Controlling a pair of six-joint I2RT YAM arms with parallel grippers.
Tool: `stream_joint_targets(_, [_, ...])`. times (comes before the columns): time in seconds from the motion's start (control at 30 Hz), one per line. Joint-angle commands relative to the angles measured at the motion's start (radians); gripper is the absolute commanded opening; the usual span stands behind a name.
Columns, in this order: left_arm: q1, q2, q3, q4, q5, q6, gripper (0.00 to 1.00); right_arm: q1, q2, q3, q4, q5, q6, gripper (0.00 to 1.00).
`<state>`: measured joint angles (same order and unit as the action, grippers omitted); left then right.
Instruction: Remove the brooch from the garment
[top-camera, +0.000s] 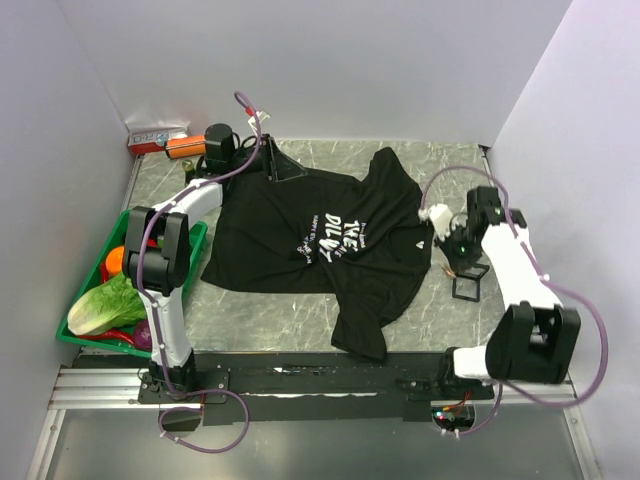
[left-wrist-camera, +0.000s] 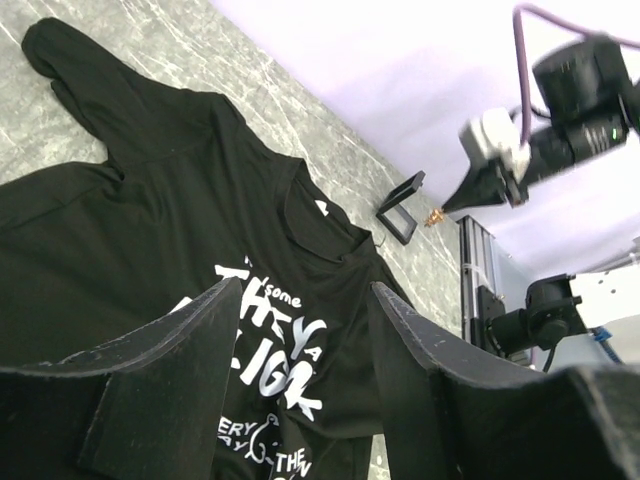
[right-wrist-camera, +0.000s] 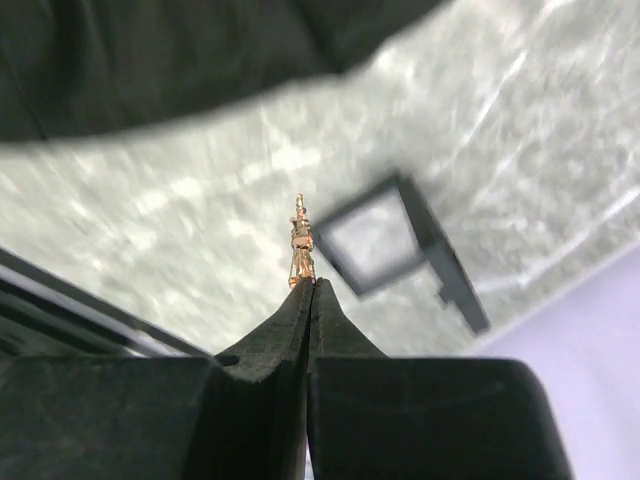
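The garment (top-camera: 300, 240), a black T-shirt with white lettering, lies spread over the middle of the table and fills the left wrist view (left-wrist-camera: 150, 230). Its edge crosses the top of the right wrist view (right-wrist-camera: 150, 60). A small gold brooch (right-wrist-camera: 301, 243) sticks out from the tips of my right gripper (right-wrist-camera: 312, 285), which is shut on it. That gripper (top-camera: 450, 245) hangs off the shirt's right side, above bare table. From the left wrist it shows at the far right (left-wrist-camera: 440, 212) with the brooch (left-wrist-camera: 434, 216) at its tip. My left gripper (left-wrist-camera: 305, 285) is open and empty over the shirt's far left part (top-camera: 272, 165).
A small black open box (top-camera: 468, 285) stands on the table right of the shirt, just below the brooch (right-wrist-camera: 375, 240). A green basket (top-camera: 80, 335) with lettuce and other produce sits at the left edge. A red and white carton (top-camera: 155, 140) lies at the back left. Walls close three sides.
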<state>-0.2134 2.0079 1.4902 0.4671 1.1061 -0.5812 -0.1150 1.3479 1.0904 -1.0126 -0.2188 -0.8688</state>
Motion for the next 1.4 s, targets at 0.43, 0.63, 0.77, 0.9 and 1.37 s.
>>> stream_joint_targets(0.43, [0.002,-0.040,-0.021,0.005,0.011,0.009,0.59,-0.023,-0.112,-0.328,0.382,0.322,-0.455,0.00])
stream_joint_targets(0.63, [0.000,-0.049,-0.024,-0.010,0.008,0.018,0.59,-0.023,-0.135,-0.402,0.460,0.340,-0.516,0.00])
stream_joint_targets(0.77, [-0.001,-0.054,-0.028,-0.018,0.003,0.020,0.59,-0.022,-0.135,-0.422,0.531,0.363,-0.515,0.00])
stream_joint_targets(0.9, [-0.001,-0.061,-0.039,-0.030,0.003,0.032,0.59,-0.022,-0.138,-0.423,0.534,0.368,-0.519,0.00])
stream_joint_targets(1.37, [-0.003,-0.074,-0.033,-0.073,0.000,0.058,0.59,-0.020,-0.058,-0.432,0.574,0.383,-0.507,0.00])
